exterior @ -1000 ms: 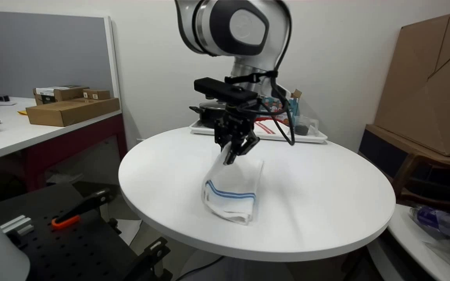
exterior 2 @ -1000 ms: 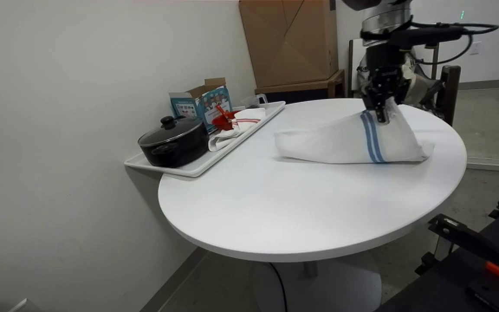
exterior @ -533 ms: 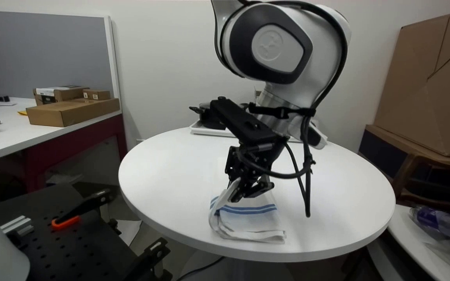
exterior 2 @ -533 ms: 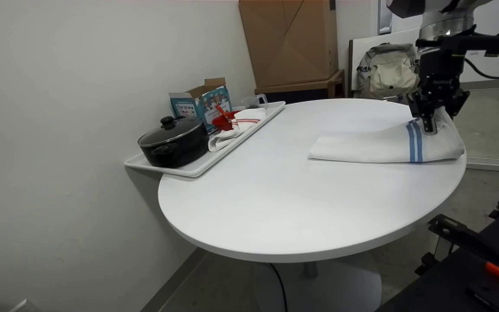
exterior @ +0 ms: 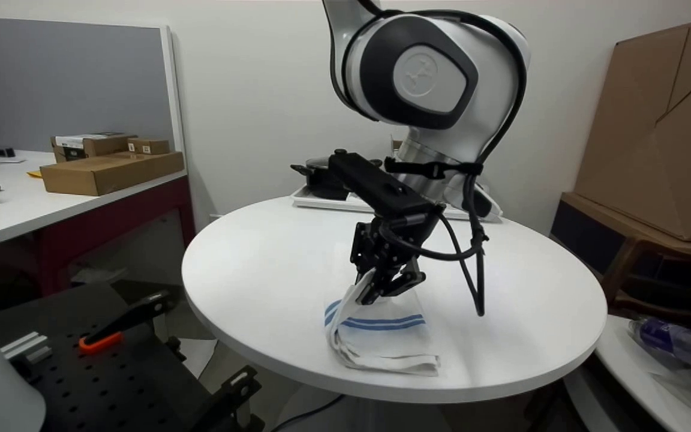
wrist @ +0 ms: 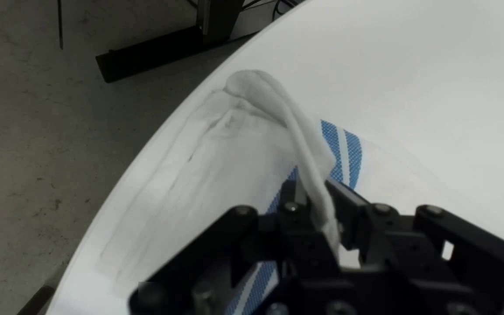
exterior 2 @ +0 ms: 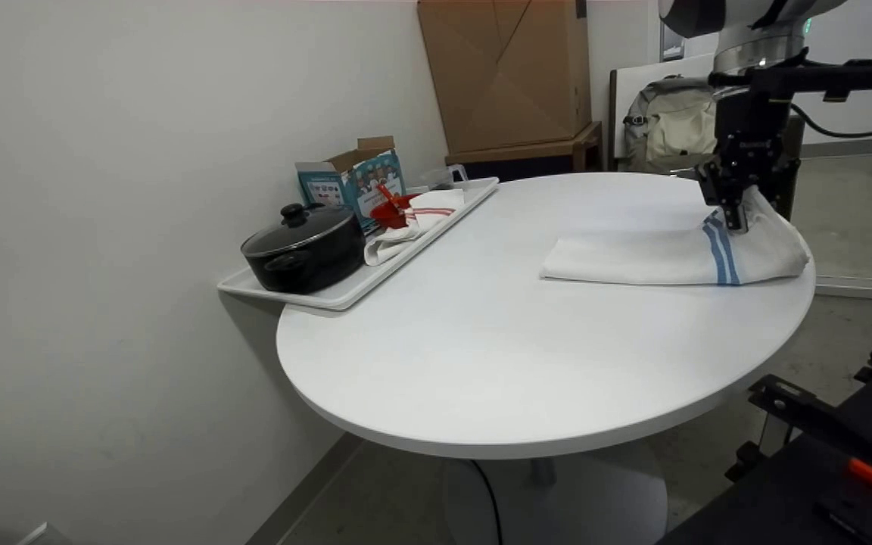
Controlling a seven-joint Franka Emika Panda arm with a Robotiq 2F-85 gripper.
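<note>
Both fingers closed on the towel, gripping a raised fold of it. Towel is white, folded into a long strip, lying on the round white surface apart from the pinched bit, which stands up as a ridge. Wrist view: ridge runs from the grip toward 11 o'clock, and the blue stripes show at 1 and 7 o'clock. Surface edge is near at 9 o'clock, floor past it.

In an exterior view the towel sits at about 6 o'clock on the surface, near the edge, with the arm overhead at 12 o'clock from the fingers.

In an exterior view the tray is at 10 o'clock, well apart from the towel, one end past the surface edge. Lidded black pot on its 8 o'clock end, clear cup at its 2 o'clock end. Between: blue box at 1 o'clock from the pot, red bowl at 2, red-striped cloth just beside the bowl.

In an exterior view the carton stands beyond the surface at 12 o'clock, backpack at 1. In an exterior view cardboard boxes lie well off past the surface at 10 o'clock, clear bottle at 3.
</note>
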